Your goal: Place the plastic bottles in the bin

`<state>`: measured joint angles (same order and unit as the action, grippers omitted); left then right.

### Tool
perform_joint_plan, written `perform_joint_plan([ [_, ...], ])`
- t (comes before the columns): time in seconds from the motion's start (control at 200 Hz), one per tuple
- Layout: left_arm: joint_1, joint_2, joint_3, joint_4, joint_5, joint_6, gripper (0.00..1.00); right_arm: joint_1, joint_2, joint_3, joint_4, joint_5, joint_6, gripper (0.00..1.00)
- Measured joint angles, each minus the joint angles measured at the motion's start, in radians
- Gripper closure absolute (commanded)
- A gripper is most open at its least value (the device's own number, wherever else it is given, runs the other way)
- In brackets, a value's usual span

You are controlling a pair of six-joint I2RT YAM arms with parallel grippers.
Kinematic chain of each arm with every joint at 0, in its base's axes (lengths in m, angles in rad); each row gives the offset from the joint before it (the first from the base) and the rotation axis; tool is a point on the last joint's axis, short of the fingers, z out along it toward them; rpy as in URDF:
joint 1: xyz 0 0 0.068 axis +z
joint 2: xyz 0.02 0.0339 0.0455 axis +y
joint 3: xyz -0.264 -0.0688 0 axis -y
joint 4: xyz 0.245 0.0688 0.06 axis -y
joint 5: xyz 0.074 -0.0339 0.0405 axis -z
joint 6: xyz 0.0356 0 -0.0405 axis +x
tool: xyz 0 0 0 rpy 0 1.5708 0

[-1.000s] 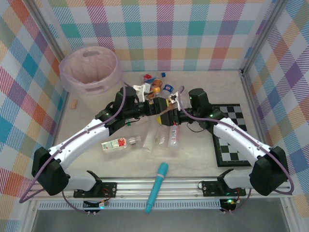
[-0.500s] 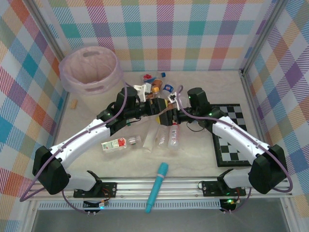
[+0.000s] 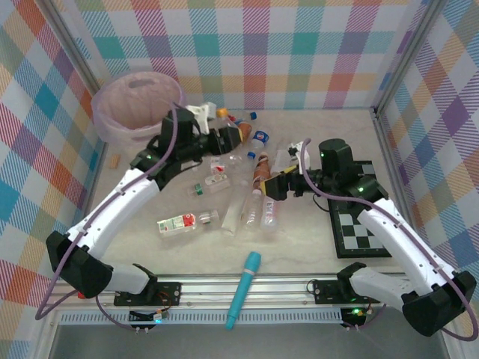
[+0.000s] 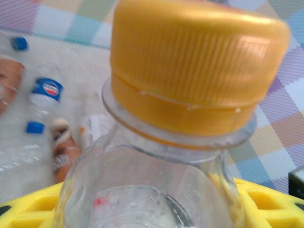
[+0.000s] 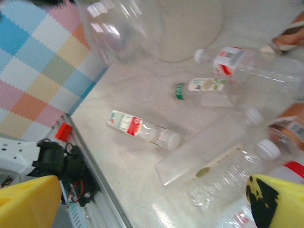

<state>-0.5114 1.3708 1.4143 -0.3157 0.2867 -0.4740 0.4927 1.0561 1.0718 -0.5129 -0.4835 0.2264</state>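
Reaches over the far left of the worktop [image 3: 314,239] with the left gripper [image 3: 228,137], closed on a clear bottle [image 4: 156,190] near the bin [image 3: 112,127] in the far left corner. Holds the right gripper [image 3: 273,185] high over the middle, yellow fingers [image 5: 28,202] wide and empty. Up close from the left wrist: a ribbed yellow cap [image 4: 194,66]. From the right wrist: loose bottles [image 5: 142,128] flat on the pale marbled surface. Plaid walls [image 3: 299,52] all round.

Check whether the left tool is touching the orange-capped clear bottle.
Touching. In the left wrist view the yellow fingers of the left tool flank the orange-capped bottle, pressed against its shoulders on both sides.
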Motion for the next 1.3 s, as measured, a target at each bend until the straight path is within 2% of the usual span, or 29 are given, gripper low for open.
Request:
perform_joint_plan([
  [0.205,0.206,0.008,0.174,-0.116,-0.048,0.117,0.67,-0.024,-0.004,-0.041,-0.059,0.068,0.012,0.01],
  [0.35,0.365,0.026,0.276,-0.172,-0.127,0.196,0.76,-0.036,-0.003,-0.066,-0.094,0.098,0.028,0.0],
  [0.47,0.483,0.093,0.402,-0.21,-0.178,0.246,0.78,-0.043,-0.003,-0.076,-0.103,0.11,0.032,0.01],
  [0.57,0.545,0.181,0.508,-0.256,-0.207,0.282,0.79,-0.048,-0.003,-0.081,-0.11,0.114,0.039,0.01],
  [0.795,0.572,0.459,0.737,-0.425,-0.201,0.357,0.8,-0.054,-0.003,-0.082,-0.121,0.117,0.043,0.01],
  [1.145,0.568,0.691,0.755,-0.58,-0.157,0.415,0.82,-0.084,0.0,-0.085,-0.148,0.127,0.043,0.01],
  [1.21,0.565,0.72,0.755,-0.599,-0.157,0.43,0.78,-0.091,0.005,-0.085,-0.148,0.129,0.044,0.01],
  [1.3,0.558,0.754,0.753,-0.612,-0.157,0.447,0.67,-0.104,0.016,-0.085,-0.153,0.134,0.05,0.01],
])
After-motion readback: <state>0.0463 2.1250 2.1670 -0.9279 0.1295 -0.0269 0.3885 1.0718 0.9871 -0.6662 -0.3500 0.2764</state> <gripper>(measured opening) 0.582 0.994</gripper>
